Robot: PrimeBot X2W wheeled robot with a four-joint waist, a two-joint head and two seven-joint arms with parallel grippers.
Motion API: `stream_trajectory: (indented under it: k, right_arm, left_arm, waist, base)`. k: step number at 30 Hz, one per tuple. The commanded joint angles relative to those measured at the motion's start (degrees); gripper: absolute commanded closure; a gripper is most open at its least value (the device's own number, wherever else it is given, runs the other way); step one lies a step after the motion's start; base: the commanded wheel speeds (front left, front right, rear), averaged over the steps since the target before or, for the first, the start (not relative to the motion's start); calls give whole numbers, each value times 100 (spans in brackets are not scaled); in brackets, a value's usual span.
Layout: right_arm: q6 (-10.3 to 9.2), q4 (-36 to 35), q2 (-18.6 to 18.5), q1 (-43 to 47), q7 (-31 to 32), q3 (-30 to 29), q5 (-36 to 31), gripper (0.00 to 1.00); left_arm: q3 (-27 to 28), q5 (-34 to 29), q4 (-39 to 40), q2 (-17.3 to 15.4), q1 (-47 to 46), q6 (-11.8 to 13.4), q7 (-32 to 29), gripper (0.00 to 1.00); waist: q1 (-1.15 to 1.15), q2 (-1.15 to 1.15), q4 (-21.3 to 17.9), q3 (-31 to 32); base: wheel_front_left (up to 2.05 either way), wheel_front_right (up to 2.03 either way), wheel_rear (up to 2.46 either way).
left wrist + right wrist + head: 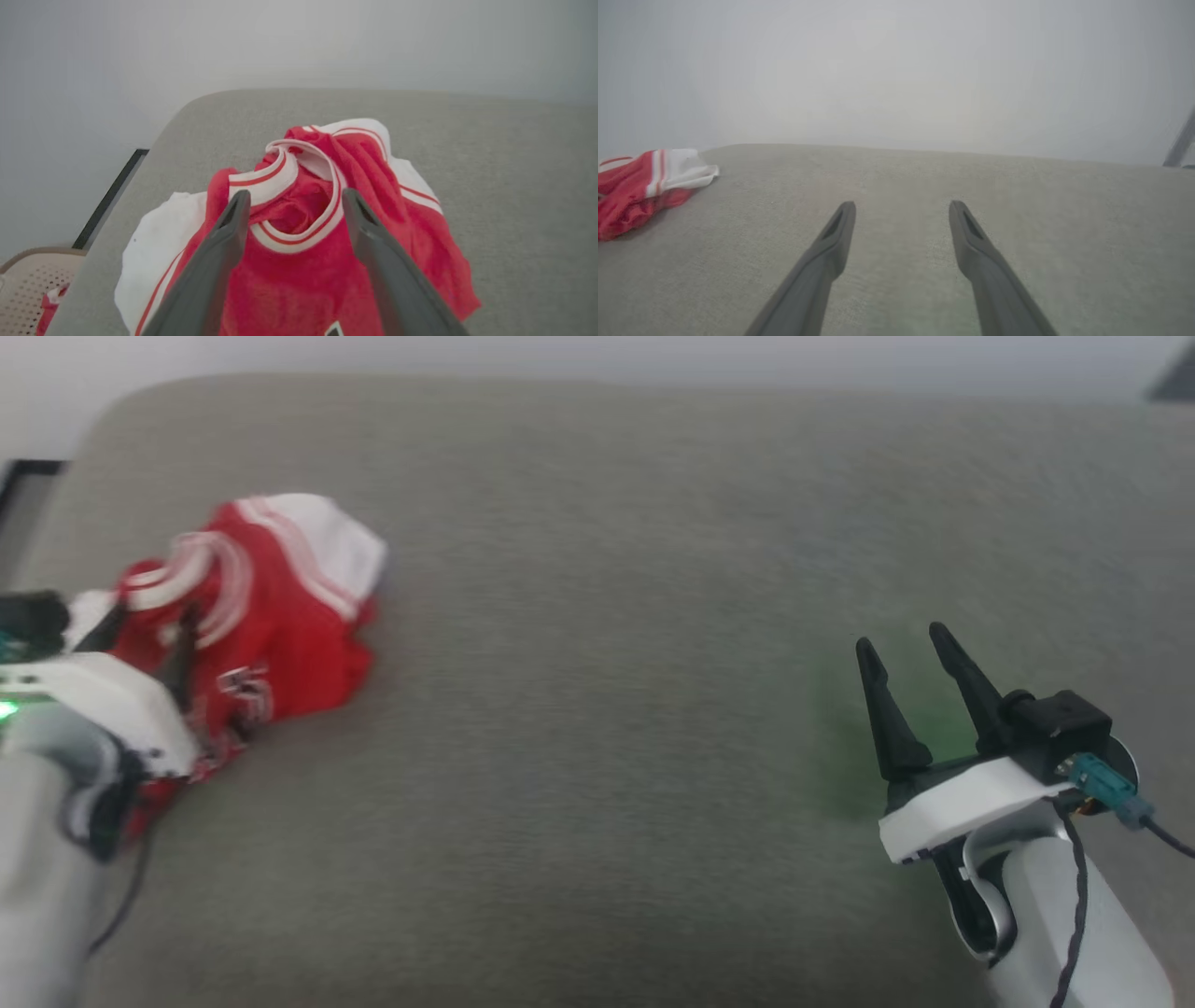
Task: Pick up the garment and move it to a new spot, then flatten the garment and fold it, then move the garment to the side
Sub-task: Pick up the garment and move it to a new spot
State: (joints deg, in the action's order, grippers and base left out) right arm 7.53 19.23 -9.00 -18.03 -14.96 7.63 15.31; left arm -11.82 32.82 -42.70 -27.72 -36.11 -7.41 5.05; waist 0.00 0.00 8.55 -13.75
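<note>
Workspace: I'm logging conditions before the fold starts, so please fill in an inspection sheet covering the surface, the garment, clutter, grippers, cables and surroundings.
surface: grey fabric-covered top, flat, rounded corners.
job's things: garment crumpled in a heap near the left edge, not flattened.
clutter: nothing seen.
grippers: left gripper open, fingers either side of the striped neck trim, contact unclear; right gripper open over bare surface, holding nothing.
cables: right-arm cable, dark, by a teal plug; left-arm cable, dark, hanging loose.
surroundings: pale wall; beige perforated basket beside the surface, red item inside.
</note>
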Motion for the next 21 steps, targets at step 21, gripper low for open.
stream_trajectory:
  k: [21]
  right_arm:
    - [-8, -414, 197, -432, -32, -69, -57, 0]
  left_arm:
    - [-1152, 1711, -1598, -611, -594, 18, -3143, 0]
  waist:
    - [0, 0, -1215, -1240]
  base:
    - [0, 0, 0]
